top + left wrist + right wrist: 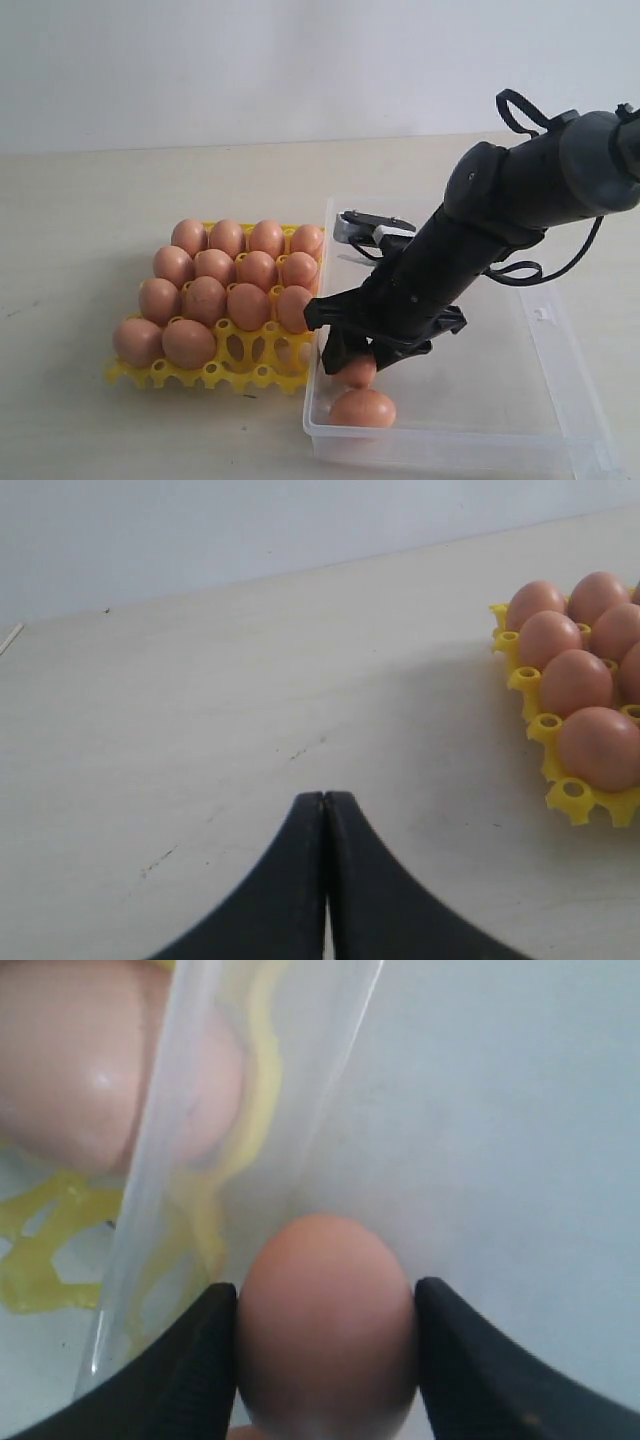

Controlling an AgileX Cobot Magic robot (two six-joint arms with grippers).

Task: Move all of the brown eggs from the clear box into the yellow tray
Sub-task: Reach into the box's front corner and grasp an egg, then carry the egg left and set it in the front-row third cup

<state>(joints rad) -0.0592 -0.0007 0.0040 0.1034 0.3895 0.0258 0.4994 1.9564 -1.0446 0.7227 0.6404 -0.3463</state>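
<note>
Reddish-brown and smooth, one loose hen's egg (362, 408) lies in the near corner of the shallow clear plastic box (450, 445). Just behind it a second brown egg (357, 371) seems to rest on the box floor, close to the wall on the tray's side, with the black right gripper (325, 1300) straddling it. In the right wrist view its two fingers (200, 1360) press against opposite sides of the shell, so the jaws are clamped on that egg.

You would do well to squeeze gently, lift straight up past the rim, then carry it to one of the two empty front cups of the bright yellow plastic egg tray (240, 376). That tray sits just beside the box and holds fourteen eggs (215, 300).

The black left gripper (325, 815) hovers over bare table near the tray, jaws together. The pale wooden tabletop (80, 400) is matte and lightly scuffed. Beyond it stands a plain white wall (300, 60).
</note>
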